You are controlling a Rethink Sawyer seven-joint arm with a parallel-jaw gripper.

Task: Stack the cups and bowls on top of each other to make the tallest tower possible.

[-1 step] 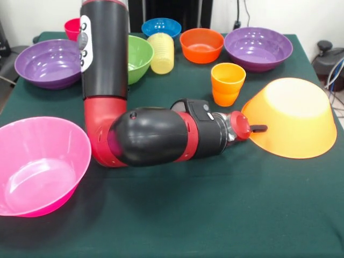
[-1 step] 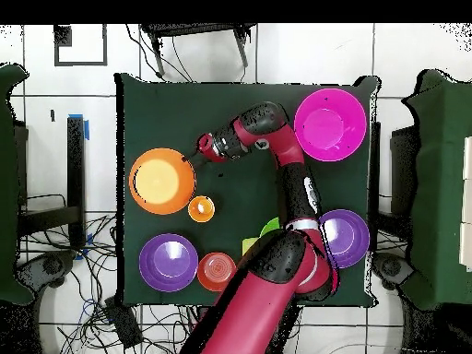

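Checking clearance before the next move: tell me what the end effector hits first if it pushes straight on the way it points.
The end effector points sideways at the upturned large orange bowl. It would likely meet that bowl's wall almost at once; whether they already touch is unclear.

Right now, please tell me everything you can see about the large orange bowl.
The large orange bowl is glossy, smooth plastic as it looks, round, with a paler flat base. It lies upside down, its base facing up and its rim flat on the table. It sits on the green table near one edge, just beside the orange cup. The pincer reaches to its rim; whether they touch is unclear.
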